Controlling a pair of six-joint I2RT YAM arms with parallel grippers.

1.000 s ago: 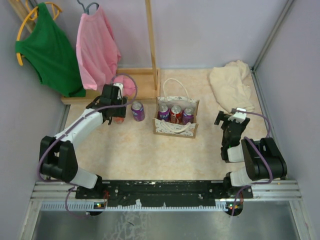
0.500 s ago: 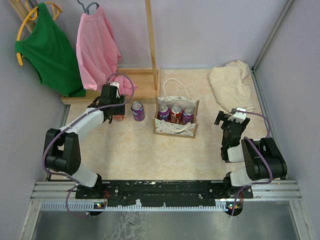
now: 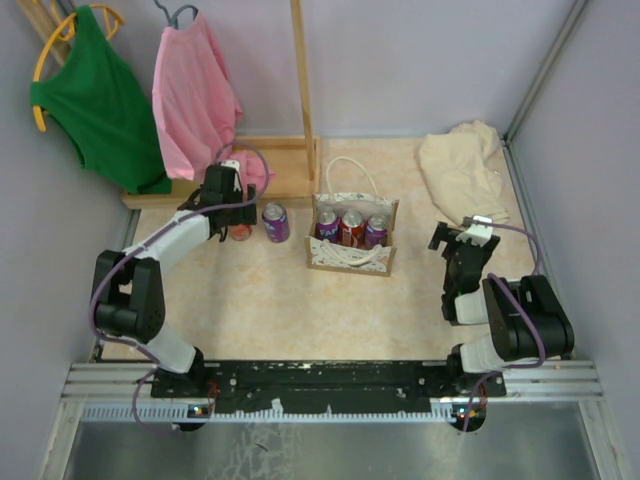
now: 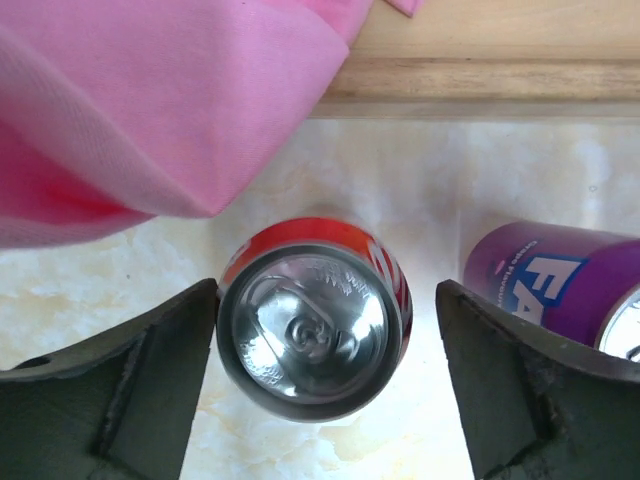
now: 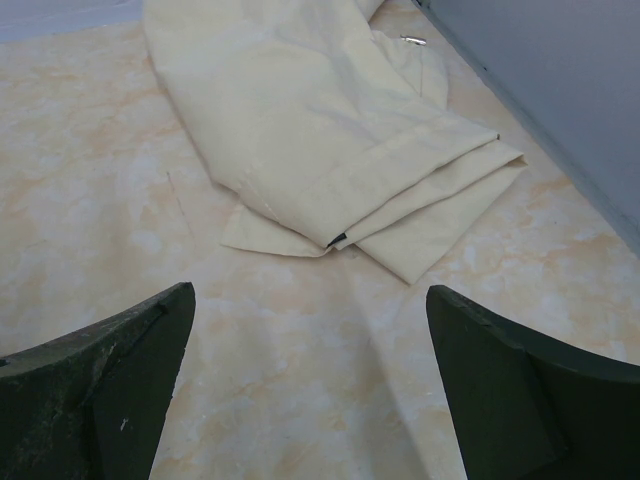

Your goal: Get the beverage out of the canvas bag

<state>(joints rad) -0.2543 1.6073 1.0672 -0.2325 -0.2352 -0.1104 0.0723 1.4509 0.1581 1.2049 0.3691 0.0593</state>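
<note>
Left gripper (image 4: 325, 310) jaws sit apart around a red can (image 4: 312, 345), upper left of the top view, purple can (image 4: 560, 285) beside it; canvas bag (image 3: 350, 258) is mid-frame, three cans (image 3: 351, 226) inside; right gripper (image 5: 310, 330) also spread wide near cream cloth (image 5: 300, 130).

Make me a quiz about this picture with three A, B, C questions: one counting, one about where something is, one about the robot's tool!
1. How many cans sit in the bag?
A) one B) five C) three
2. Where is the red can between the fingers of the left tool?
A) inside the bag B) upright on the table beside a purple can C) on top of a purple can
3. The right tool is:
A) open and empty B) shut on a can C) shut on the bag
Answers: 1 C, the top view shows purple, red, purple. 2 B, the left wrist view shows it standing by the purple can. 3 A, its fingers stand wide apart, nothing between.
</note>
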